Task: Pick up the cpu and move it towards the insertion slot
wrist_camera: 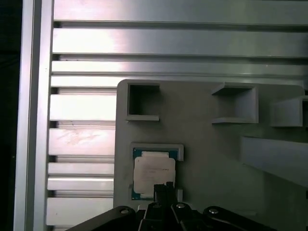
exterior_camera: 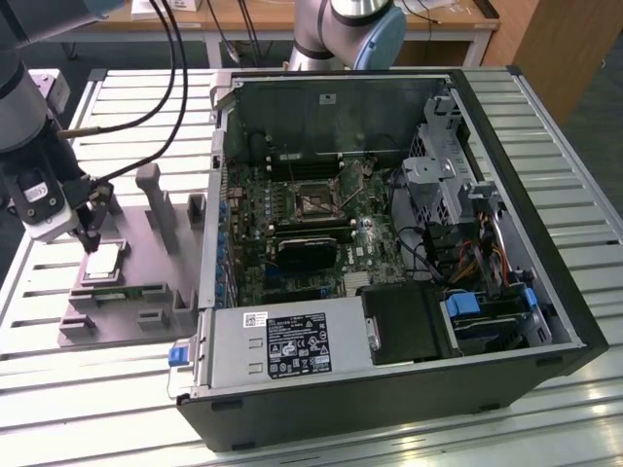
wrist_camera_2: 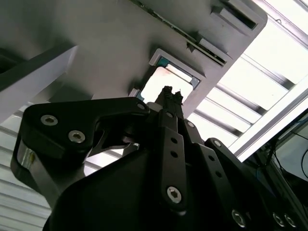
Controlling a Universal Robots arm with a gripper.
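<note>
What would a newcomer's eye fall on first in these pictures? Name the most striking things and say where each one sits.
The open computer case fills the middle of the exterior view, with the green motherboard and its insertion slot laid bare. At the exterior view's left, the gripper hangs right over the shiny cpu, which sits in a recess of a grey fixture plate. Whether they touch cannot be told.

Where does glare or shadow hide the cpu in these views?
Second wrist view: glare whitens the cpu top, and the tool is a dark silhouette against it. First wrist view: evenly lit, cpu rim visible. Exterior view: cpu top shines bright.
</note>
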